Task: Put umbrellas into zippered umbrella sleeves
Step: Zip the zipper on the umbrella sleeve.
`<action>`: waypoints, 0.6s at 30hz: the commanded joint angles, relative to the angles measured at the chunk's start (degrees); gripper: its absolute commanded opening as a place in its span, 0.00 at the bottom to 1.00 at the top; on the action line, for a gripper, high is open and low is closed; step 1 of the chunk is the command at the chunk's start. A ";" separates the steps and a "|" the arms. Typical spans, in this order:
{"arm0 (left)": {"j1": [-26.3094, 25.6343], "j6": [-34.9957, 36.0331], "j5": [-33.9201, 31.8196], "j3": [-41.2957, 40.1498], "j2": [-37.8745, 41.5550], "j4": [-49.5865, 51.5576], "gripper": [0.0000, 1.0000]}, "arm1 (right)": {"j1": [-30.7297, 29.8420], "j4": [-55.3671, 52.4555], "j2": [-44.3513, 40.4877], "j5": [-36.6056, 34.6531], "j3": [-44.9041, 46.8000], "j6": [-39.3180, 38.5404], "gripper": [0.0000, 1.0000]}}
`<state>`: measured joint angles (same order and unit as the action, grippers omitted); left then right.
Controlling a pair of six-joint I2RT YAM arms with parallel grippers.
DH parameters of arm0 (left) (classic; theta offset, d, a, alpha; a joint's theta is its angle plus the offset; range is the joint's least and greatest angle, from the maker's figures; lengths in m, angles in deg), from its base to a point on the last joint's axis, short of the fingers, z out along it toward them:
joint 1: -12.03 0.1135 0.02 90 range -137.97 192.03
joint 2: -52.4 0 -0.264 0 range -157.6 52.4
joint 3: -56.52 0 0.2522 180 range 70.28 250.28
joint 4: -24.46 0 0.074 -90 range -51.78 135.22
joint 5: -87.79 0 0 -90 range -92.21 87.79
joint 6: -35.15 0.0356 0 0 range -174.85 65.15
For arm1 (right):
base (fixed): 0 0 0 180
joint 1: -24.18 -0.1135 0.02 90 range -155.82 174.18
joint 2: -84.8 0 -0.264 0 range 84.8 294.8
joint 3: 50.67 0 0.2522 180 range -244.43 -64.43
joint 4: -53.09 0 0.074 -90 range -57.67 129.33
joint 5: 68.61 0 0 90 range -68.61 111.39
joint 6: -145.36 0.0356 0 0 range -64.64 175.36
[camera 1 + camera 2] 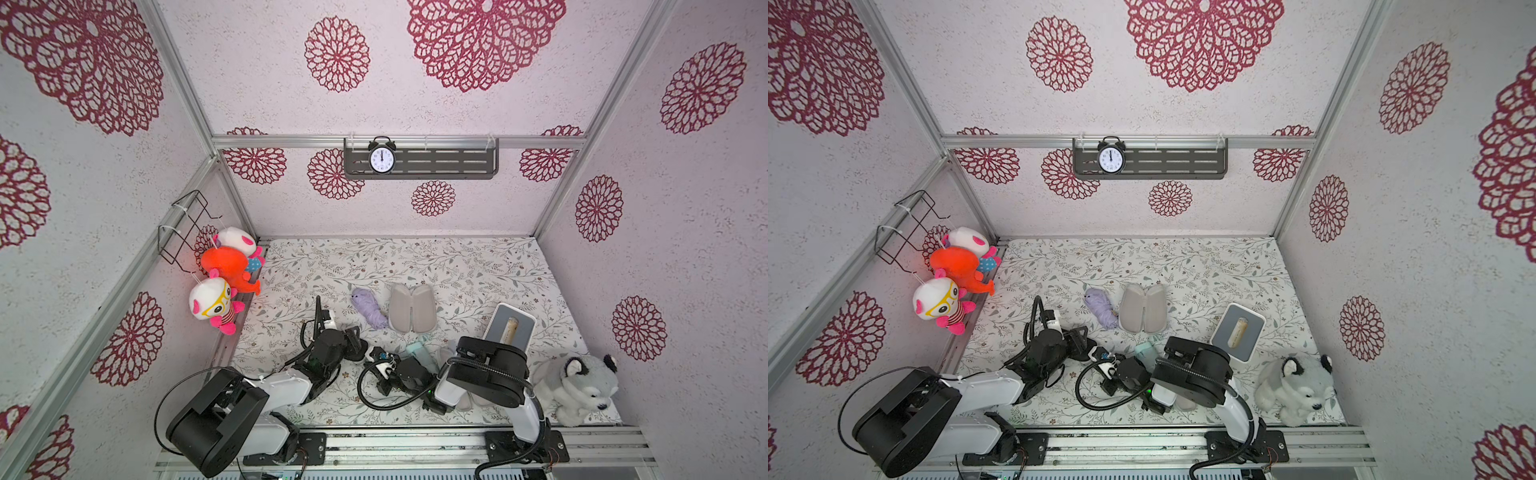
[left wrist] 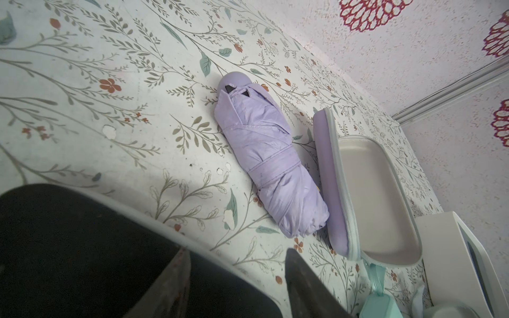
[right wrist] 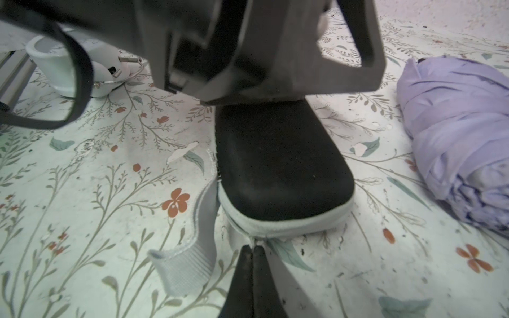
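Black sleeve (image 3: 281, 165) lies flat on the tabletop (image 3: 82, 192), shell closed. My right end effector (image 3: 252, 252) sits at the sleeve's end, tips pressed together right on the pale zipper seam; I can't tell if they pinch the pull. Left end effector (image 2: 237, 256) is spread, planted over the sleeve's opposite end. Lilac umbrella (image 2: 270, 159) lies just beside the open lilac sleeve (image 2: 380, 198), apart from both.

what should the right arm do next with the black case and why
Probably draw the zipper pull along the grey zip band round the end of the black umbrella sleeve. The jaws of the right gripper are shut on that pull, and the left gripper sits over the sleeve's far part, seemingly steadying it.
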<state>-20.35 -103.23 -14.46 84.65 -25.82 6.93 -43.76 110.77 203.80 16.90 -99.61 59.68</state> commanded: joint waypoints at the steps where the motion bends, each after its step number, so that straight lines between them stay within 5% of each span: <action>1: 0.30 -2.24 5.07 -3.51 -3.99 12.30 0.56 | -3.42 -3.61 -0.05 3.09 -0.96 2.00 0.00; 18: 0.30 -3.99 7.54 -5.36 -7.54 7.19 0.49 | -5.07 -0.66 3.77 -4.51 -7.26 8.52 0.00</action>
<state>-19.72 -104.59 -13.70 83.12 -28.77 0.31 -48.00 110.46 206.77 12.16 -105.10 66.59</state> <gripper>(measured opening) 0.495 0.051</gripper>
